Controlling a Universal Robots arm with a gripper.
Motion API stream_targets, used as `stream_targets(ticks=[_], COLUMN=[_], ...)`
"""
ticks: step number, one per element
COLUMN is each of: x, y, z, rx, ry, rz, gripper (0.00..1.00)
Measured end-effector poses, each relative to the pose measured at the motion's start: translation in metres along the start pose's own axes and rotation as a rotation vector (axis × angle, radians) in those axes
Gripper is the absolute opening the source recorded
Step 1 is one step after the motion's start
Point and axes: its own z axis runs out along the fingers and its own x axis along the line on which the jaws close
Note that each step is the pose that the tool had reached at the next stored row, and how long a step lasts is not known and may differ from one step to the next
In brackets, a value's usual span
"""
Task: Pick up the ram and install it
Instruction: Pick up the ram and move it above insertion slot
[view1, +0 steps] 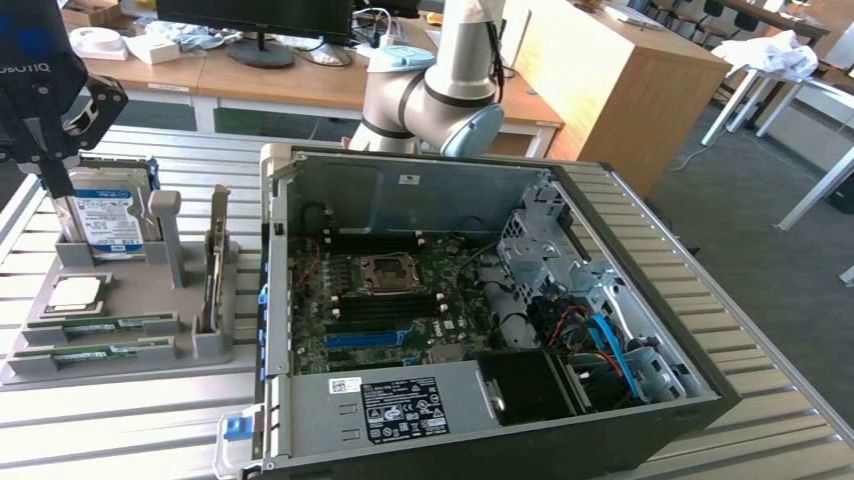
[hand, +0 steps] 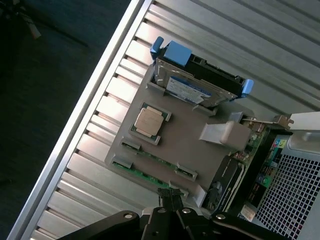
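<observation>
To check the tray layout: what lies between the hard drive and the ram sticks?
The square silver processor lies between the hard drive and the ram sticks, in its own recess of the grey tray. The exterior view shows this.

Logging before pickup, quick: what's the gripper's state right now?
Gripper: shut, holding nothing, above the tray.

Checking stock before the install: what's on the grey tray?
On the tray: hard drive, processor, two ram sticks in slots, an upright card. The sticks' lower edges are sunk in the slots; the gripper hides part of the drive.
</observation>
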Motion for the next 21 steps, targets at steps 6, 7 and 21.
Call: stream_targets(ticks=[6, 7, 21], x=[0.0, 0.0, 0.0], y=[0.0, 0.0, 0.0], z=[0.0, 0.0, 0.0001], rx=[0.0, 0.0, -0.0017], ry=[0.0, 0.0, 0.0038], rz=[0.0, 0.0, -0.082], gripper=[0.1, 0.1, 0.1])
